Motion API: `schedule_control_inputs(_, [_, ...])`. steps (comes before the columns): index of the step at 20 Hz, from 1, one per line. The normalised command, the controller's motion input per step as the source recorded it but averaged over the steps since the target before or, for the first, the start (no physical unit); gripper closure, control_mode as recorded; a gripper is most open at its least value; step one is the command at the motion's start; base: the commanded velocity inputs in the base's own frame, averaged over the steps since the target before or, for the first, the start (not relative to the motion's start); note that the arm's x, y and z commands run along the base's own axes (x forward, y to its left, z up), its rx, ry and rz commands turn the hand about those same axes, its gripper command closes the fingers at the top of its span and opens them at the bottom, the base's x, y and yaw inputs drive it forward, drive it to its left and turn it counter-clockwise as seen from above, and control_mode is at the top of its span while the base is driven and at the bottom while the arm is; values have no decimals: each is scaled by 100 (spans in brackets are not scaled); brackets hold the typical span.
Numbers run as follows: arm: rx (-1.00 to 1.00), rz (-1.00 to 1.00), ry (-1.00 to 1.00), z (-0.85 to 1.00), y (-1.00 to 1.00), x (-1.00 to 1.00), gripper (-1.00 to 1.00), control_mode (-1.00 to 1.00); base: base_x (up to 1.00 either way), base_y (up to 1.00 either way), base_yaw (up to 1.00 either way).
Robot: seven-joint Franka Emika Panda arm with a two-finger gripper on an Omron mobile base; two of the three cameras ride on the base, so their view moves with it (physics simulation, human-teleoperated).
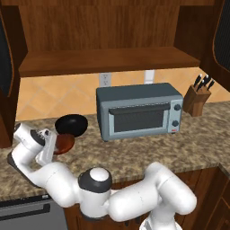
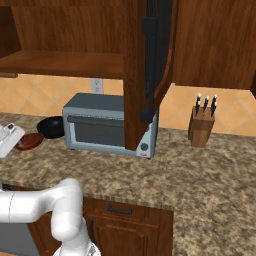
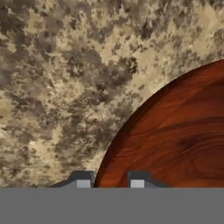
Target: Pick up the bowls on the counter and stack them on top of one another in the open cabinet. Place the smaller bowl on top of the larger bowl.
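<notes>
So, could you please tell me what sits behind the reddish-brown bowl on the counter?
The black bowl sits just behind the reddish-brown bowl on the counter. The robot's hand covers the reddish bowl's left edge, and the claw is open there.

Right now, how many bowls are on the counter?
2. The black bowl sits left of the toaster oven. The reddish-brown bowl lies just in front of it, with the gripper at its rim. Nothing seems to hide another.

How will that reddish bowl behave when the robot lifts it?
The reddish bowl looks rigid, so it should keep its shape. Its glossy finish may be slippery. Though shallow, it seems likely to tip, since the tool straddles only its rim.
</notes>
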Motion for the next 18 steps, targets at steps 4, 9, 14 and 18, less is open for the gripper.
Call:
schedule_control_inputs(4, [0, 0, -10, 17, 0, -4, 100, -100, 0, 0, 0])
schedule_control_inputs(9, [0, 0, -33, 49, 0, -16, 100, -100, 0, 0, 0])
schedule_control_inputs(14, [1, 0, -42, 60, -6, 12, 100, -100, 0, 0, 0])
schedule_control_inputs(18, [4, -1, -19, 24, -22, 77, 100, -100, 0, 0, 0])
